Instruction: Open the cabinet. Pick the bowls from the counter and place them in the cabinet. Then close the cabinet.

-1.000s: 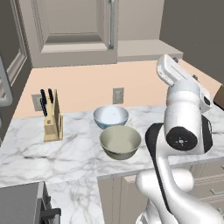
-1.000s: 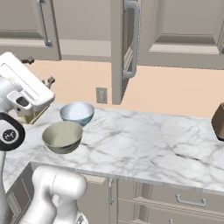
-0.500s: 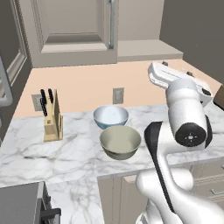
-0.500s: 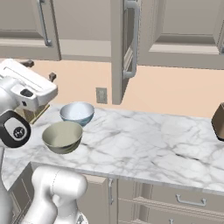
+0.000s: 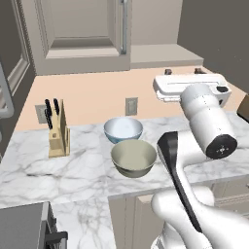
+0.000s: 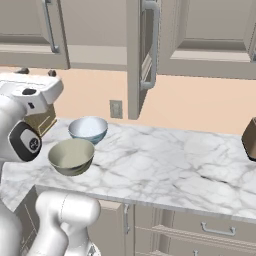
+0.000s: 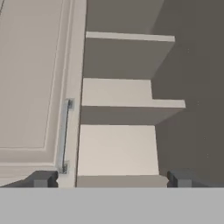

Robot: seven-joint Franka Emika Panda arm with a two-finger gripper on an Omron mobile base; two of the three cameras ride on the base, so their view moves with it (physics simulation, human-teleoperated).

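Beige shelves of the cabinet (image 7: 118, 148) lie open before the gripper (image 7: 109, 178), jaws spread wide.

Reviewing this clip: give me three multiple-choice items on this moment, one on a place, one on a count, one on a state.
1. Where do the bowls sit?
A. in the cabinet
B. on the counter
C. on the floor

2. How many bowls are there?
A. one
B. two
C. four

3. How is the cabinet?
A. one door swung open
B. both doors shut
C. doors missing

Answers:
B: the pale blue-white bowl and the olive-beige bowl rest on the counter.
B: just those two show.
A: the hand view looks into the cabinet, its shelves bare, past the closed left door.
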